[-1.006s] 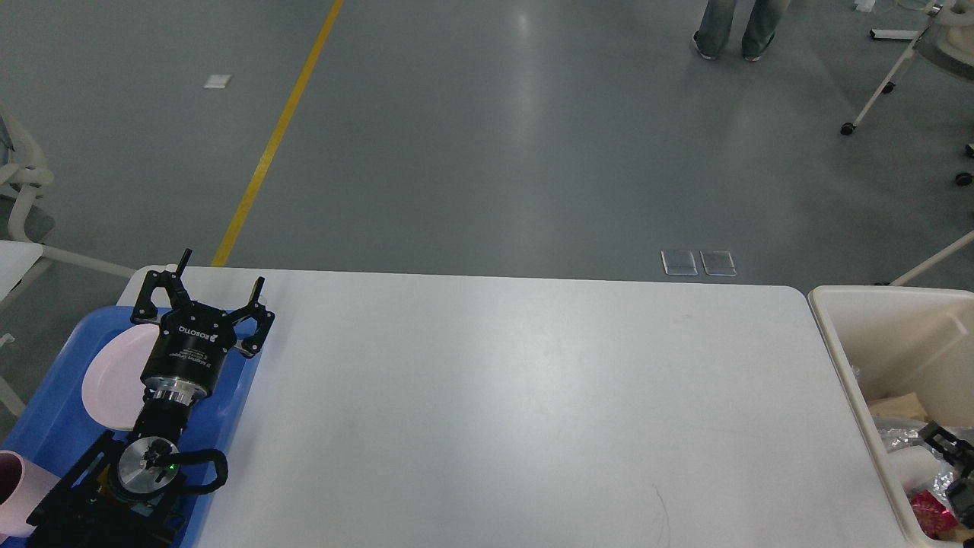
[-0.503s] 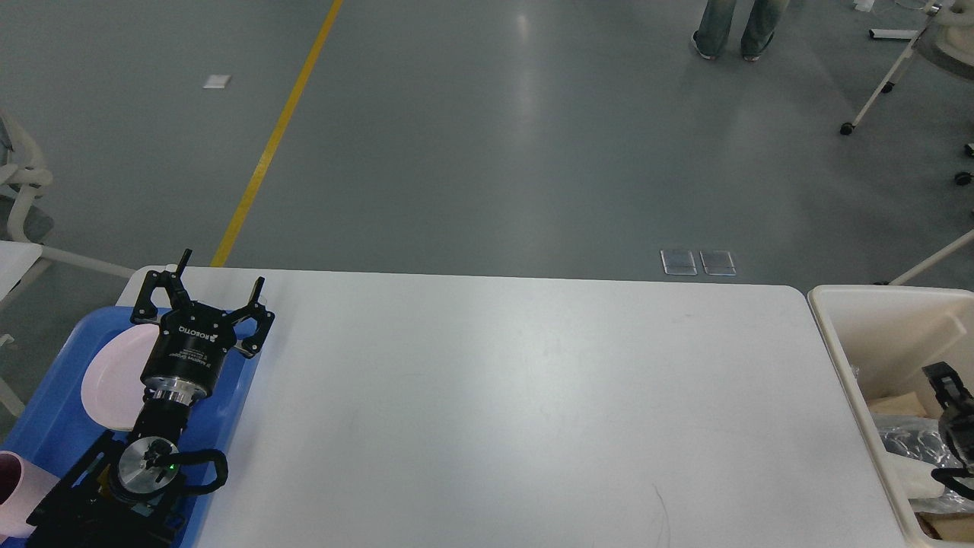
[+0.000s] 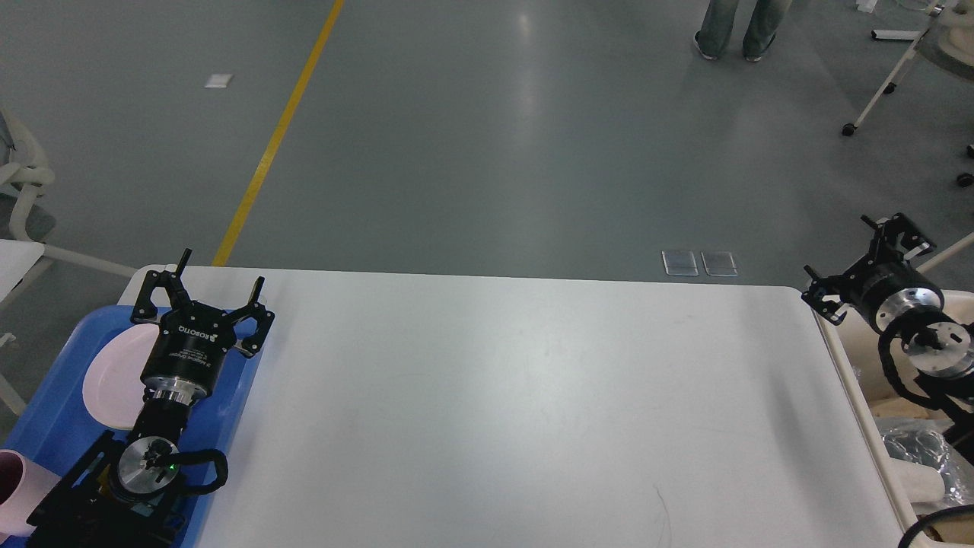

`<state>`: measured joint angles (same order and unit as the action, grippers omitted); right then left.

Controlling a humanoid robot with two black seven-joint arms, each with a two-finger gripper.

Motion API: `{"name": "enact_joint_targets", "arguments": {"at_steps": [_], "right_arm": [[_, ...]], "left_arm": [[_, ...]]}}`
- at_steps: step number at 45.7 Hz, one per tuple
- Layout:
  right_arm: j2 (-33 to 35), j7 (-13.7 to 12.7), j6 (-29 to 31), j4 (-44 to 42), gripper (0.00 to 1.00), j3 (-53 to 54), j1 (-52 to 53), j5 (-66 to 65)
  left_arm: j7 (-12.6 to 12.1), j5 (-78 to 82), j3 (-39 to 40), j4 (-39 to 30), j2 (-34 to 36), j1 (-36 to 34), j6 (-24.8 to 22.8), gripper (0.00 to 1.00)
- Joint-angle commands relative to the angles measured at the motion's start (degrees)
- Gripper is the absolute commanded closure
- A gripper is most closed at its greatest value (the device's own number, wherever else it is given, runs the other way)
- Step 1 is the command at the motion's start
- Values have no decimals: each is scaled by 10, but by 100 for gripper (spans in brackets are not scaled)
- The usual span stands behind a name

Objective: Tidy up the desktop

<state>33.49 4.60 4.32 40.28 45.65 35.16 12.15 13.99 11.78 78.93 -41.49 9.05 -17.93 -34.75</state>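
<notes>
Right gripper has come up out of the cream bin since a second ago, when it was down among the scraps inside; in the head view you now see it raised above the bin's far corner, fingers spread wide and carrying nothing. Your left gripper has not budged: it hangs splayed and unloaded over the blue tray, just past the pink plate, with a pink cup at the tray's near corner. Between the tray and the bin, the counter shows only bare white. By my reading, the last drop is finished and the tidying is all but complete
</notes>
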Motion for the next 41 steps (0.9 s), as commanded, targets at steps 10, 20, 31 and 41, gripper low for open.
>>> {"name": "enact_joint_targets", "arguments": {"at_steps": [10,20,31,41], "right_arm": [[-92,223,25,84,0,68,-120,-178],[-132,201,-52,162,0,166,-171,-282],[-120,193,-48,163,0,176,-174,-277],[-128,194,-50,157,0,181,-173,-273]], "left_arm": [[0,0,0,0,0,1,-1,4],[0,0,0,0,0,1,-1,4],[0,0,0,-1,0,1,-1,4],[0,0,0,0,0,0,0,4]]}}
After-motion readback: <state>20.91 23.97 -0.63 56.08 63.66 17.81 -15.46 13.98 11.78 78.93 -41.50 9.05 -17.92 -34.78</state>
